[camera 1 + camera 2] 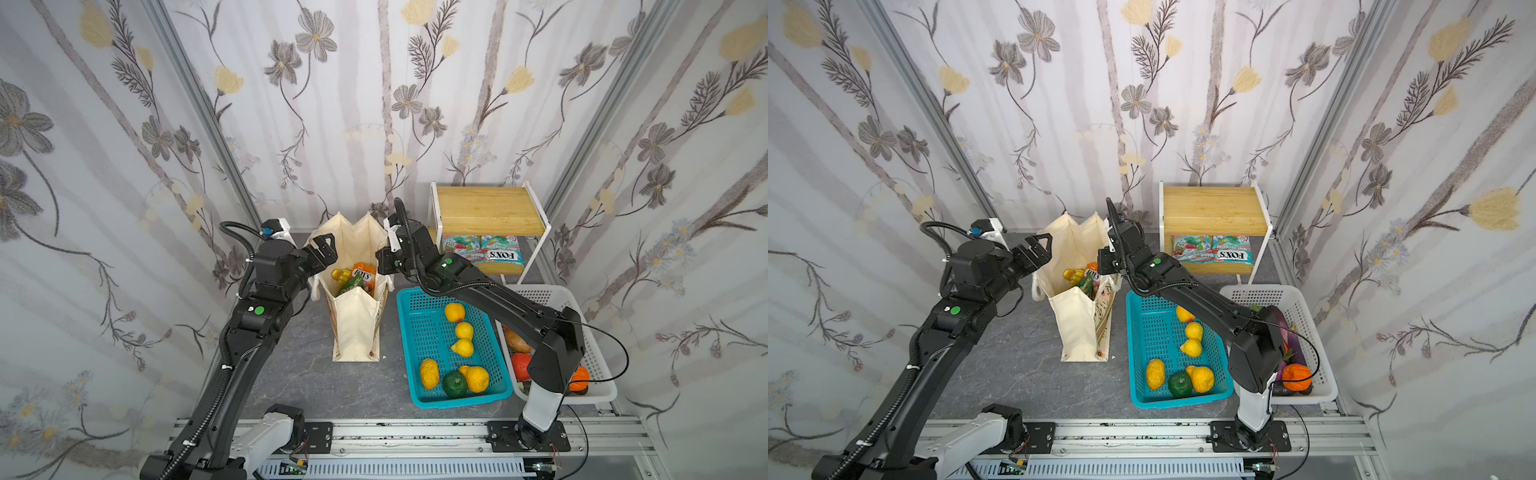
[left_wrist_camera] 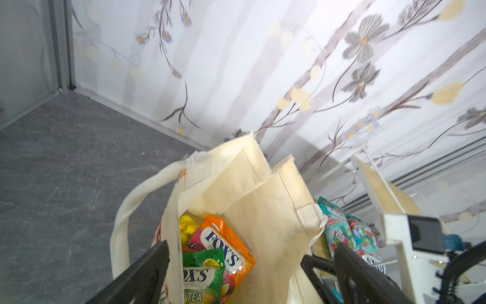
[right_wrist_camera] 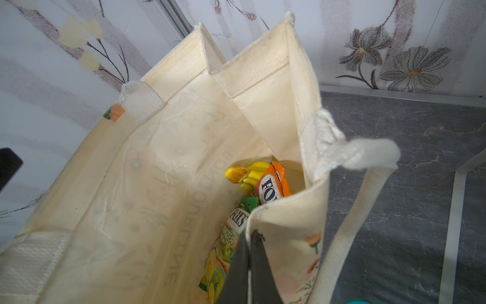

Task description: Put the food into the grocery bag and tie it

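right wrist view: right gripper (image 3: 253, 238), jaws pressed together, pinches one wall of the grocery bag (image 3: 157, 158); banana bunch (image 3: 249, 175), orange-red packet (image 3: 273, 185) and green packet (image 3: 236, 219) lie inside. left gripper (image 1: 326, 249), spread wide, hovers above the opposite rim, nearest the drooping handle (image 2: 121, 218).

Both top views are bright and evenly lit by soft, diffuse light, so the grocery bag (image 1: 357, 324) and the teal basket (image 1: 461, 402) cast only faint shadows on the grey table (image 1: 291, 374), while the wide lens splays the frame posts (image 1: 195, 97) outward toward the edges. The left wrist view is soft overall, its wall (image 2: 236, 65) washed out to near white, with glare on the orange-red candy packet (image 2: 223, 242) and the left fingers (image 2: 142, 276) dark and out of focus. In the right wrist view the wall looks grainy, and the white handle (image 3: 368, 155) and the right fingers (image 3: 236, 276) blur close to the lens.
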Tool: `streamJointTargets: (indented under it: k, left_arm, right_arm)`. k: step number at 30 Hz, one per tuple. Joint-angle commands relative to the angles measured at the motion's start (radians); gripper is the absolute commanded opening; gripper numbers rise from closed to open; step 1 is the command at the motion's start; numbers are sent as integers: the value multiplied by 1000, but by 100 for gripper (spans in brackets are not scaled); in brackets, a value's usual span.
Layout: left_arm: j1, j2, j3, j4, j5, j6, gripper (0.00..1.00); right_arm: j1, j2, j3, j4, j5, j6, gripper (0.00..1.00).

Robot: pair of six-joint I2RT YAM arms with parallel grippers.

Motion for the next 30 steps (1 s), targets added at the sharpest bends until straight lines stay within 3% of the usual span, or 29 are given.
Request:
streamJointTargets:
  k: [1,6,9,11,14,16,21,30]
  left_arm:
    - [78,-47,-5,40,47,-127,100]
    - [172,-186,-117,50,35,-319,100]
    - [242,-238,-209,51,111,-498,100]
    - [271,-255,-275,56,178,-623,100]
    - [277,-272,-336,59,198,-710,100]
    - [277,-277,-371,74,209,-753,100]
    - [277,-306,-478,148,247,-892,100]
    - [242,-274,-591,286,285,-1004,100]
  right_arm:
    - [-4,-9,-7,16,11,2,0]
    - [-7,-26,-33,32,-10,-2,1]
    - [-10,-28,-41,40,-16,-7,7]
    - [-11,-28,-41,38,-23,-10,18]
    - [-13,-38,-51,40,-27,-11,46]
    - [-13,-47,-58,45,-29,-14,55]
    - [-14,-54,-61,46,-26,-25,59]
    - [-16,-71,-81,55,-20,-30,59]
